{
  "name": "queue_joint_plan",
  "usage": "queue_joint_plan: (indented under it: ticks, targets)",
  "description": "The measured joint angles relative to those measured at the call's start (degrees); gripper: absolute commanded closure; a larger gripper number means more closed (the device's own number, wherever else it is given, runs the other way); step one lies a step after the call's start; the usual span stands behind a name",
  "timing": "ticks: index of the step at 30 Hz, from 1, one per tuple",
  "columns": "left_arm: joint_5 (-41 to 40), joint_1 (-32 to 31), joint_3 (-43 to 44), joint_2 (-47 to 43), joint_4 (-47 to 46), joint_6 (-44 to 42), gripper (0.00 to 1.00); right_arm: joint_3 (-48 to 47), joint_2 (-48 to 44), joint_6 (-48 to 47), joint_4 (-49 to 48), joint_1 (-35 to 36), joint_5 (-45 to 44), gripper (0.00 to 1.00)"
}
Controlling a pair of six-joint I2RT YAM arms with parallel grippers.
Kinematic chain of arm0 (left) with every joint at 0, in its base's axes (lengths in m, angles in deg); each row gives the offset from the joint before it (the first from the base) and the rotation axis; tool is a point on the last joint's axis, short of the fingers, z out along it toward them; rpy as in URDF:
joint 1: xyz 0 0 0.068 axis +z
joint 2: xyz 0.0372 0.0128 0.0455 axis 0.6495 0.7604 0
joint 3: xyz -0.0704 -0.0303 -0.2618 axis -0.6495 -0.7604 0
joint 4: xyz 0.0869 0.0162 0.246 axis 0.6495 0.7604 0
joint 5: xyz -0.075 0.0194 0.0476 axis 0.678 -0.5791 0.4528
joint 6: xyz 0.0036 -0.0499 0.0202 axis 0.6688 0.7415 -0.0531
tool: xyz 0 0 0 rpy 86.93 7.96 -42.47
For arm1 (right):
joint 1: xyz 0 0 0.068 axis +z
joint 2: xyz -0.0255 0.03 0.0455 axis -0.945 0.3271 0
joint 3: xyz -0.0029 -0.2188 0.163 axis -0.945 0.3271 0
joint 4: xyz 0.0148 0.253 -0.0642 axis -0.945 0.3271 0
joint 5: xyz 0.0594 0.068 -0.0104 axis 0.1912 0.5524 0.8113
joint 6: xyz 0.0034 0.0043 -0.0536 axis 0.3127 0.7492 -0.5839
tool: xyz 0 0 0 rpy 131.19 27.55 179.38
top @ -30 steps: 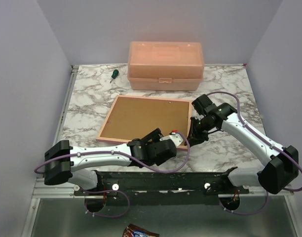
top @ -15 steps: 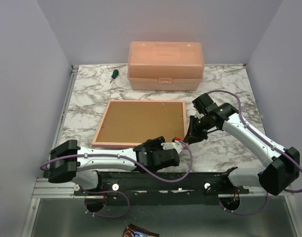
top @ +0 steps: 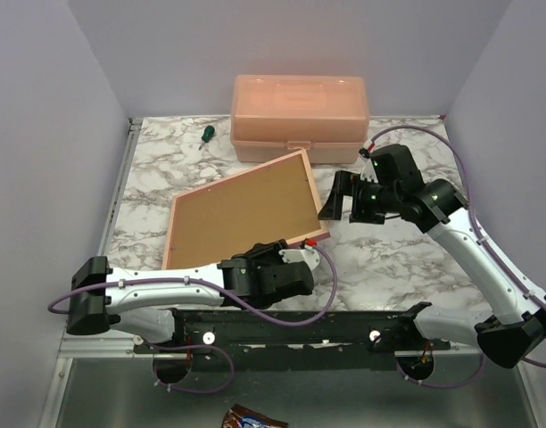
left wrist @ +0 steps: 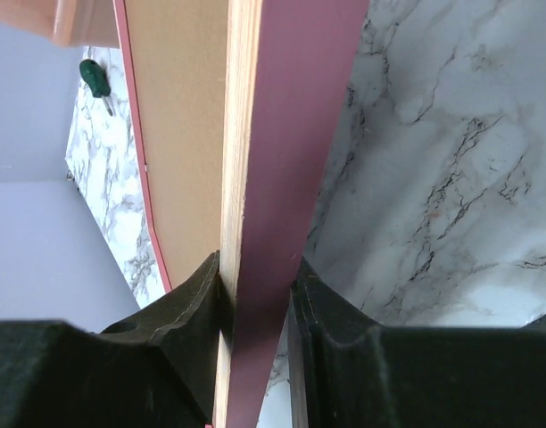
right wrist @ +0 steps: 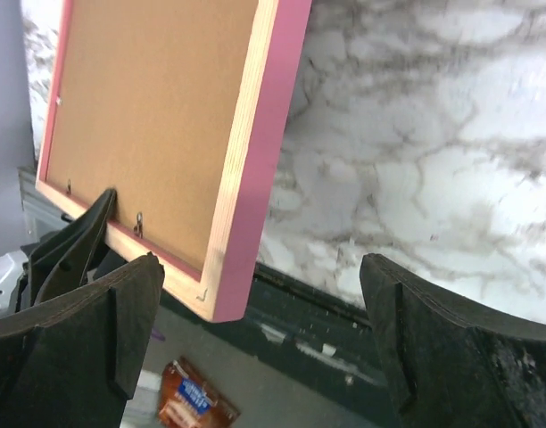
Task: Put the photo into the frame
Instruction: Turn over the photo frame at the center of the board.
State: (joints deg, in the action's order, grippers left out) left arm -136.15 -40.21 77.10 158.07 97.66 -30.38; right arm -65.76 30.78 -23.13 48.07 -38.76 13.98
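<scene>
The frame (top: 240,176) shows its pale wood back and brown backing board (top: 242,214). It is tilted up off the marble table, right side raised. My left gripper (top: 298,253) is shut on the frame's near rail. In the left wrist view, the fingers (left wrist: 202,294) press the wood and pink faces of the frame (left wrist: 286,134). My right gripper (top: 337,207) hangs open just right of the frame, holding nothing. Its wrist view has the frame's pink corner (right wrist: 246,187) between the spread jaws of the right gripper (right wrist: 260,272), touching neither. The photo is out of view.
A translucent orange plastic box (top: 300,118) stands at the back of the table. A green-handled screwdriver (top: 205,134) lies left of it. A snack wrapper (top: 246,417) lies below the table's near edge, beyond the black base rail (top: 300,325).
The right gripper let go of the frame's right edge, opened wide and rose back toward the box. The left gripper closed on the near rail, and the frame swung and tilted up.
</scene>
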Motion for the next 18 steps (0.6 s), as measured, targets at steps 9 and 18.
queue_joint_plan:
  ticks: [9, 18]
  targets:
    - [0.6, -0.2, 2.2, -7.8, 4.8, 0.9, 0.88, -1.0, -2.7, -12.1, -10.4, 0.0, -1.4, 0.02]
    - [2.7, -0.2, 2.4, -14.9, 7.8, 1.5, 0.88, 20.0, -27.1, -34.0, -40.9, 0.0, 9.1, 0.03]
